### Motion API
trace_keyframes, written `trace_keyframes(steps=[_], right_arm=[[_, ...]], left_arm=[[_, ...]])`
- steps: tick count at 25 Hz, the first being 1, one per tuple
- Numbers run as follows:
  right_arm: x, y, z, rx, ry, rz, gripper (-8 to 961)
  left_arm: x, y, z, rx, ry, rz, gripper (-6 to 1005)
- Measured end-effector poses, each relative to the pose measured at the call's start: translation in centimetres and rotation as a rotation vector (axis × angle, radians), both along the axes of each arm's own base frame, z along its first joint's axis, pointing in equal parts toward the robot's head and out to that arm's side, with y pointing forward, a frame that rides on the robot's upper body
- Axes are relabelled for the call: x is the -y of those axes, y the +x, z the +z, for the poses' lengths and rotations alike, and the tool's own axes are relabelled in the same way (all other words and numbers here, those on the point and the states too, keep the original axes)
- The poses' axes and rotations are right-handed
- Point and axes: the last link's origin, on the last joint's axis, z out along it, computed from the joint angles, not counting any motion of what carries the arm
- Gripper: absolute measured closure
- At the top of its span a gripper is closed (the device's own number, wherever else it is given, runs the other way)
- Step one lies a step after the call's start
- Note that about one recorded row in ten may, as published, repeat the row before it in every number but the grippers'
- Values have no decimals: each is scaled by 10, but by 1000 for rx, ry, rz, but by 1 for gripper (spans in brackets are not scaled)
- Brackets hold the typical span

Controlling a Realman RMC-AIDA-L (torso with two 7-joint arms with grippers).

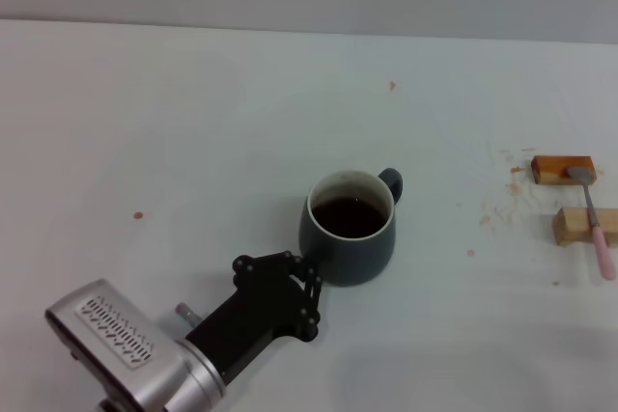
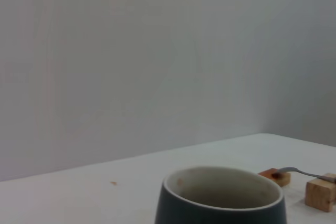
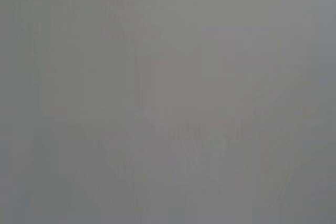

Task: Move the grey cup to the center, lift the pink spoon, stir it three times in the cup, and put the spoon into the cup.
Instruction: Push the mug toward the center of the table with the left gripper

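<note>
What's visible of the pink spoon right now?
The pink spoon is slim, with a pale pink handle and a grey metal bowl. It lies bridged across two wooden blocks at the table's right side, bowl on the far, darker block. No gripper touches it; it is apart from the grey cup.

1 grey cup [image 1: 348, 243], 1 pink spoon [image 1: 597, 231] and 2 wooden blocks [image 1: 562, 169] [image 1: 579, 226] are sitting on 1 white table [image 1: 193, 142]; 1 left gripper [image 1: 307, 288] is showing.
</note>
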Motion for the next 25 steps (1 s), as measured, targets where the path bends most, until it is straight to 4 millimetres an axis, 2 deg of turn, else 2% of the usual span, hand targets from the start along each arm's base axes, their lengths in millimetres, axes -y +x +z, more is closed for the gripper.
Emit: trace_keyframes(steps=[13, 18, 19, 25], right_arm=[[0, 0, 0, 0, 0, 1, 194], [0, -1, 0, -1, 0, 1, 194], [-1, -1, -1, -1, 0, 1, 193], [-2, -1, 0, -1, 0, 5, 193]], left_arm=[[-4, 10, -5, -6, -36, -46, 1001], [-3, 4, 1, -4, 0, -31, 1001], [-7, -6, 8, -13, 39, 2, 1001], [-18, -5, 12, -12, 63, 6, 1001]])
